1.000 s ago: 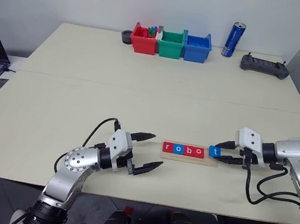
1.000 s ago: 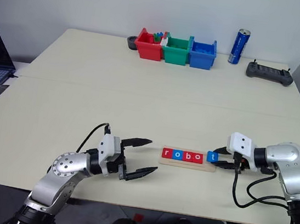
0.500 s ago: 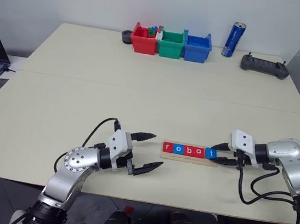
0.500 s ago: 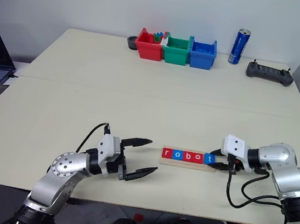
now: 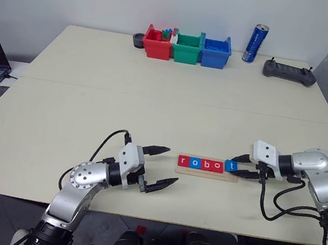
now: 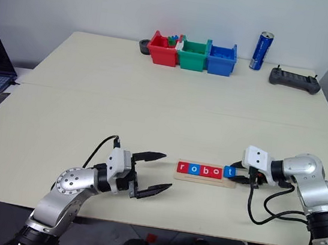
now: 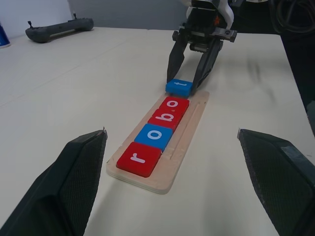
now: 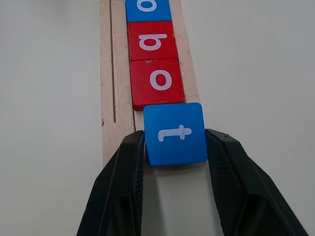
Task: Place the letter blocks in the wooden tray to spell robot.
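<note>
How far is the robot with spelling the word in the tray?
Done: r, o, b and o blocks lie in a row on the wooden tray. In hand: the right gripper is shut on the blue t block at the row's end. Left: release it. The left gripper waits open.

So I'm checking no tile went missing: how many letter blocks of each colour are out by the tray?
Red blocks: 3, r, b, o
Blue blocks: 2, o, t
Total: 5
</note>
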